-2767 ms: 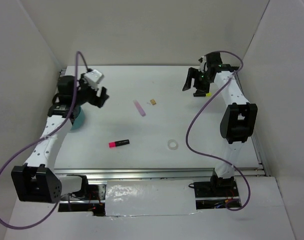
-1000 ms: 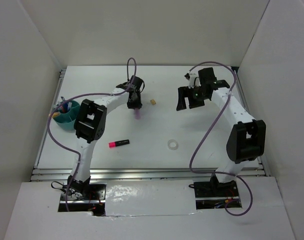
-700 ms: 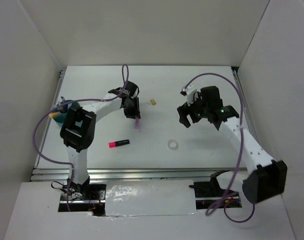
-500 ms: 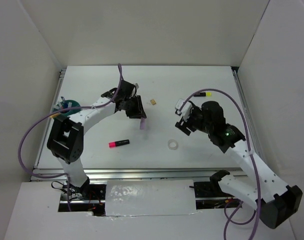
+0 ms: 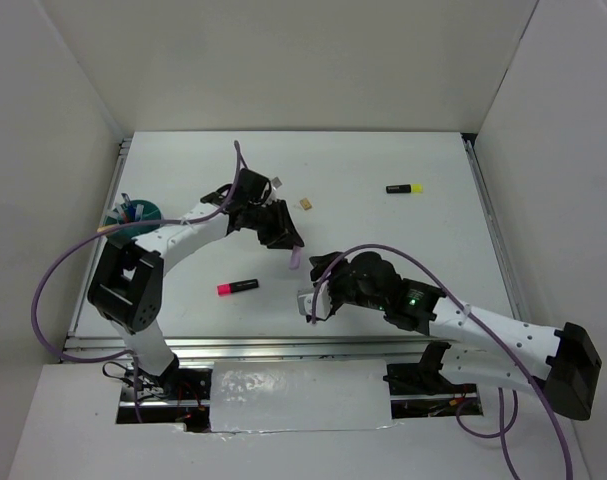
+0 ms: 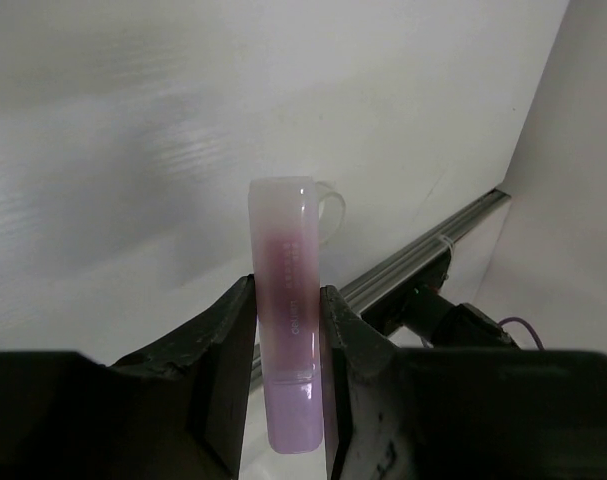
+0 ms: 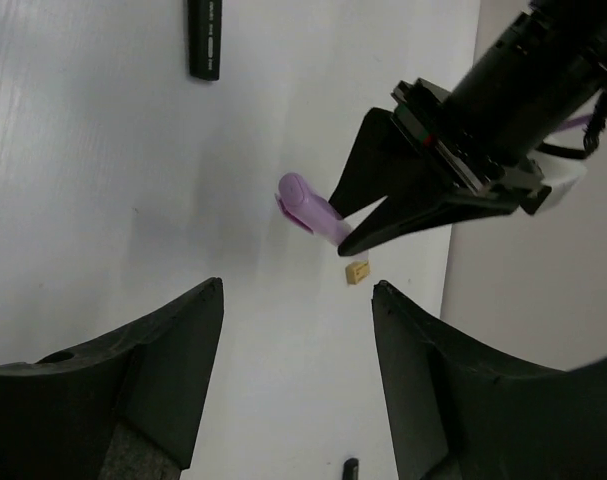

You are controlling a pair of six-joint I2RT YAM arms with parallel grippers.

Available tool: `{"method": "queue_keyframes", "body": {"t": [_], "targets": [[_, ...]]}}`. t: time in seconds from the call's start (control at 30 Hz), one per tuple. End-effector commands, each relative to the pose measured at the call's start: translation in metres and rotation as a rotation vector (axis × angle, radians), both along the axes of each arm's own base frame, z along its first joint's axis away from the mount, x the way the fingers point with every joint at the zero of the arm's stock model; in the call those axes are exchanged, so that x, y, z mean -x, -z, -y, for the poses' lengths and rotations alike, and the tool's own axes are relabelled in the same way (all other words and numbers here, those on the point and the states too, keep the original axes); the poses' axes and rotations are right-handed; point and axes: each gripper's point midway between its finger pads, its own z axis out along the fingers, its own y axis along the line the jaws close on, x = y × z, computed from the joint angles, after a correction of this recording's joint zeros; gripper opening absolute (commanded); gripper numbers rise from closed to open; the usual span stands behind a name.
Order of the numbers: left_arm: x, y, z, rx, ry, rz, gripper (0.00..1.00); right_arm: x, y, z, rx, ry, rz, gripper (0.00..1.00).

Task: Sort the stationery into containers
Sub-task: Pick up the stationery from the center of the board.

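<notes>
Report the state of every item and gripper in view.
Left gripper: shut on the purple marker.
Right gripper: open, empty.
Pink marker: lying flat.
Black-yellow marker: lying flat.
Eraser: lying flat.
Tape ring: lying flat.
Cup: upright, pens inside.

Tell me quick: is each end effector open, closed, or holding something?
Left end effector: closed on the pale purple marker.
Right end effector: open, holding nothing.
</notes>
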Motion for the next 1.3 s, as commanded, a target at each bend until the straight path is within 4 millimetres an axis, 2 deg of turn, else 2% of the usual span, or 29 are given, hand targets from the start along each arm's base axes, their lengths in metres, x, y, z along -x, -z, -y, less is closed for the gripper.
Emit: {"method": "queue_keyframes", "body": {"t": [0.0, 0.1, 0.23, 0.43, 0.6, 0.77, 0.97, 1.07, 1.17, 1.23, 1.27], "targets": [[0.019, -0.022, 0.014, 0.069, 0.082, 0.016, 0.0, -0.006, -0.014, -0.013, -0.007, -0.067, 0.143, 0.68], [0.032, -0.022, 0.02, 0.074, 0.134, 0.009, 0.0, -0.006, -0.016, -0.018, -0.012, -0.1, 0.189, 0.69], [0.042, -0.021, 0.027, 0.085, 0.175, 0.005, 0.0, 0.0, -0.007, -0.02, 0.008, -0.141, 0.204, 0.7], [0.045, -0.024, 0.034, 0.093, 0.203, 0.0, 0.0, -0.004, 0.002, -0.022, 0.041, -0.171, 0.223, 0.68], [0.049, -0.027, 0.036, 0.102, 0.214, 0.006, 0.0, -0.004, 0.019, -0.017, 0.1, -0.21, 0.223, 0.67], [0.054, -0.03, 0.04, 0.102, 0.233, 0.022, 0.0, -0.012, 0.03, -0.016, 0.134, -0.224, 0.263, 0.66], [0.063, -0.032, 0.045, 0.102, 0.266, 0.03, 0.0, -0.028, 0.027, -0.021, 0.126, -0.2, 0.298, 0.66], [0.066, -0.035, 0.047, 0.111, 0.276, 0.037, 0.0, -0.034, 0.026, -0.021, 0.127, -0.187, 0.304, 0.61], [0.067, -0.039, 0.046, 0.128, 0.283, 0.045, 0.03, -0.037, 0.025, -0.019, 0.127, -0.177, 0.31, 0.47], [0.065, -0.044, 0.045, 0.141, 0.28, 0.057, 0.12, -0.038, 0.023, -0.016, 0.124, -0.17, 0.313, 0.41], [0.06, -0.047, 0.042, 0.154, 0.275, 0.07, 0.16, -0.037, 0.023, -0.015, 0.121, -0.166, 0.31, 0.32]]}}
